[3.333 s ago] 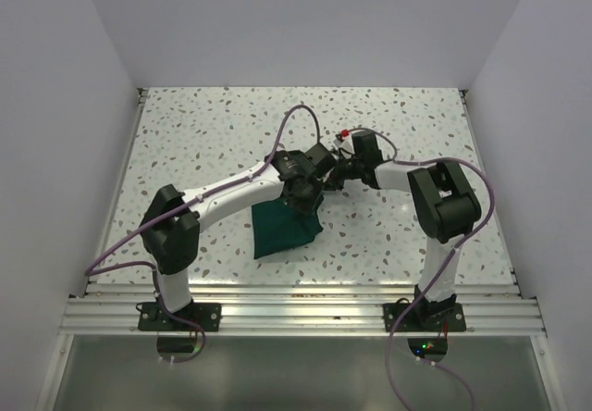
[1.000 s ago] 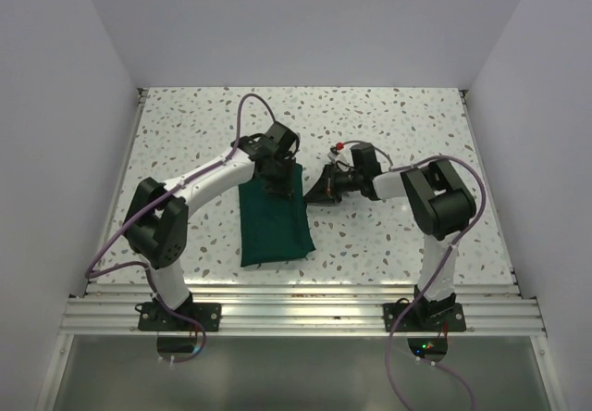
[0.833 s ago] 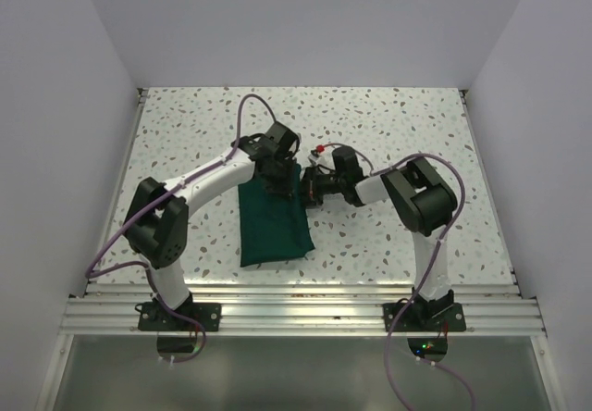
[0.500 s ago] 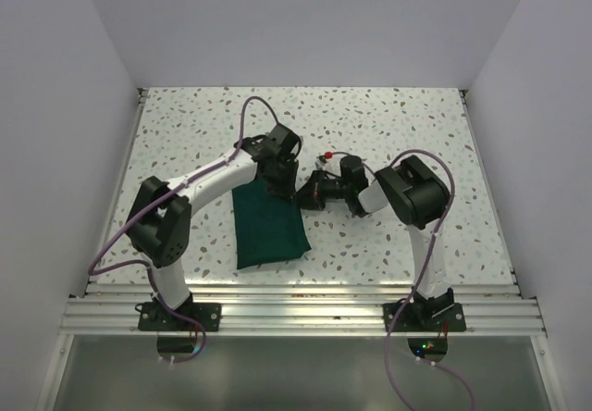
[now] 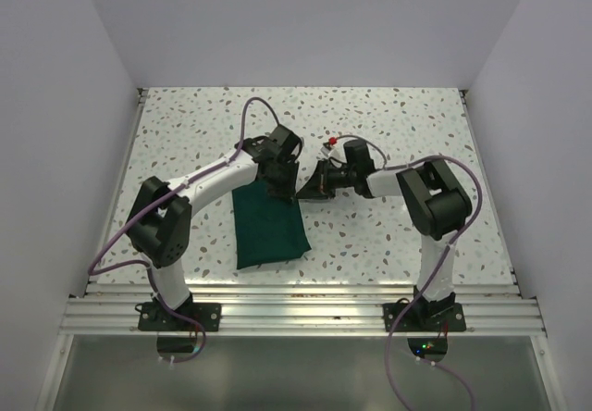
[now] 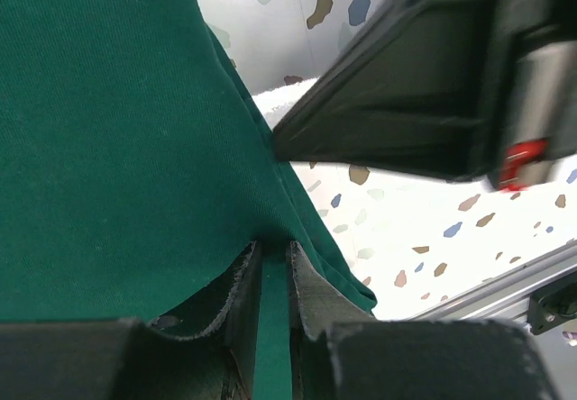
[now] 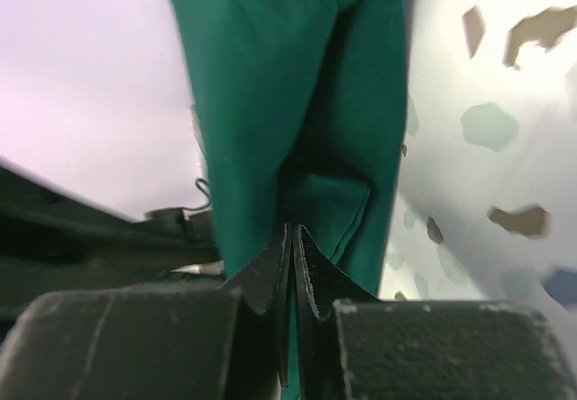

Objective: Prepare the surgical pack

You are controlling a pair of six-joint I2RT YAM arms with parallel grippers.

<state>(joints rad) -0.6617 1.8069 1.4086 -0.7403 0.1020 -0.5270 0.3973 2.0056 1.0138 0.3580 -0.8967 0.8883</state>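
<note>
Surgical pack [image 5: 268, 230]: dark green folded cloth bundle, roughly rectangular, lying flat on speckled bench [image 5: 185, 124], near middle and slightly toward left arm's side. No instruments or gauze visible outside the cloth.

Left arm [image 5: 217, 181]: reaching from near-left base over to far edge of bundle. Right arm [image 5: 435, 198]: bent back toward centre, wrist pointing left at bundle's far right corner.

Left gripper [image 5: 280, 184]: at far edge of cloth. Seen from left wrist camera as narrowly parted, closed down on an upstanding fold of green cloth [image 6: 117, 148]; fold running between both fingers [image 6: 242, 283]. Gripping the pack.

Right gripper [image 5: 312, 189]: just beside left gripper, tip meeting cloth edge. Seen from right wrist camera as almost fully closed; fingers [image 7: 266, 274] pressed nearly together with a thin sliver of green between them, tips buried in a crease of cloth [image 7: 270, 76]. Pinching a thin layer of the pack.

Small red part [image 5: 333, 140] on right wrist body.
</note>
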